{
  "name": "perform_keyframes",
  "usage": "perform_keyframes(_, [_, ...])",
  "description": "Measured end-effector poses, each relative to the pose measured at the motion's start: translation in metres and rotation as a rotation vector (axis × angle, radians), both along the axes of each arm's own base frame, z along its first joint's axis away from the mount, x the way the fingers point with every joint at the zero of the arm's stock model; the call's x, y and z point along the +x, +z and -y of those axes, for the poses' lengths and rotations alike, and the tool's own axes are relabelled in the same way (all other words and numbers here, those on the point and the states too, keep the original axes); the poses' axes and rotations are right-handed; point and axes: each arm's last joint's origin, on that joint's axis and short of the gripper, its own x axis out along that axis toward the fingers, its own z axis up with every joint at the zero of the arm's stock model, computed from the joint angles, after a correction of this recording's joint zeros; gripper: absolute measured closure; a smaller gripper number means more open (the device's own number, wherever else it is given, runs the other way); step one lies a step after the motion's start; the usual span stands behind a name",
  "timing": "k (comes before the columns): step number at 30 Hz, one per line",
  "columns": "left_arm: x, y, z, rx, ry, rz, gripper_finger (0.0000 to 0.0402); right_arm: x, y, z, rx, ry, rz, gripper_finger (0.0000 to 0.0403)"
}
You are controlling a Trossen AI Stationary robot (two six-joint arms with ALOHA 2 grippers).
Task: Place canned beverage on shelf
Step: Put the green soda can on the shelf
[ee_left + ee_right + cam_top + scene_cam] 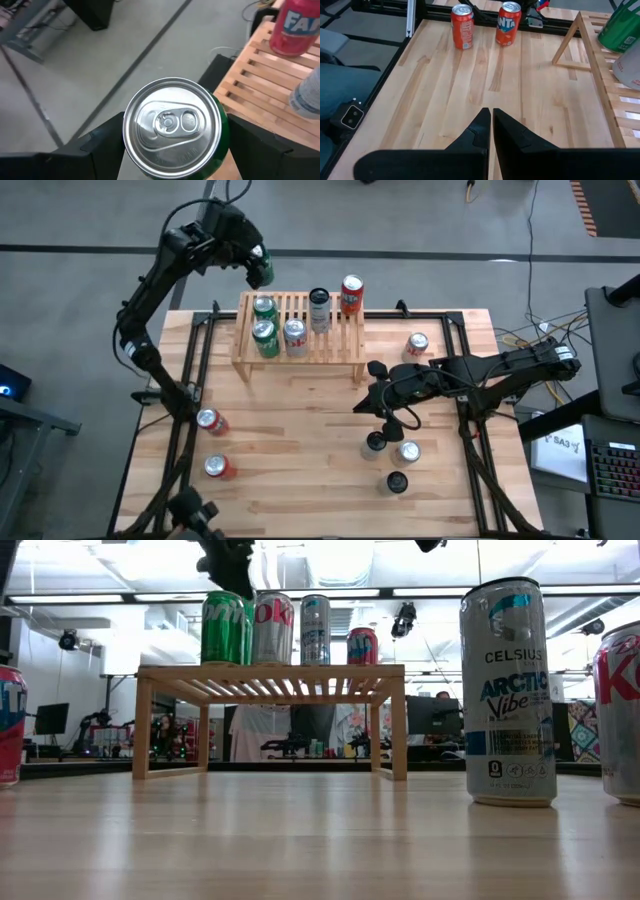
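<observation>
The low light-wood shelf (300, 330) stands at the table's far side. On it stand two green cans (265, 323), two silver cans (295, 335) and a red can (351, 295). My left gripper (258, 268) is shut on a third green can (172, 127), up over the shelf's far left corner (227, 167). In the low view this gripper (228, 565) shows above the shelf's cans. My right gripper (491, 117) is shut and empty, well above the table near the shelf's right leg (362, 402). My left gripper pinches the green can's side wall near its top (222, 132) between its two fingers (100, 145), one on each side. The fingers come from above, pointing down at a slant. The can is tilted with its lid toward the gripper, lifted clear of the shelf.
Loose cans stand on the table: two red ones at the near left (214, 444), one at the right of the shelf (417, 345), and three at the near right (395, 458). A tall Celsius can (508, 690) stands close to the low camera. Bare wood lies in front of the shelf.
</observation>
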Motion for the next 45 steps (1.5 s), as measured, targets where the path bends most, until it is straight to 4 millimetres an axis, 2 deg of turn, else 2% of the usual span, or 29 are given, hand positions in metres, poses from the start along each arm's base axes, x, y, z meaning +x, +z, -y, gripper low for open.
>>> perform_keyframes(8, [0.01, -0.013, -0.011, -0.061, -0.057, 0.001, 0.012, 0.0, -0.003, 0.0, -0.001, -0.001, -0.008, 0.0394])
perform_keyframes(24, [0.003, -0.022, -0.019, -0.107, -0.104, 0.0, 0.012, 0.0, -0.009, 0.0, 0.017, -0.014, -0.023, 0.0394])
perform_keyframes(41, [0.002, -0.064, -0.032, -0.123, -0.161, -0.087, 0.012, 0.002, -0.01, 0.0, 0.025, -0.014, 0.013, 0.0394])
perform_keyframes(45, [0.003, -0.065, -0.033, -0.117, -0.16, -0.082, 0.012, 0.002, -0.01, 0.0, 0.024, -0.014, 0.011, 0.0394])
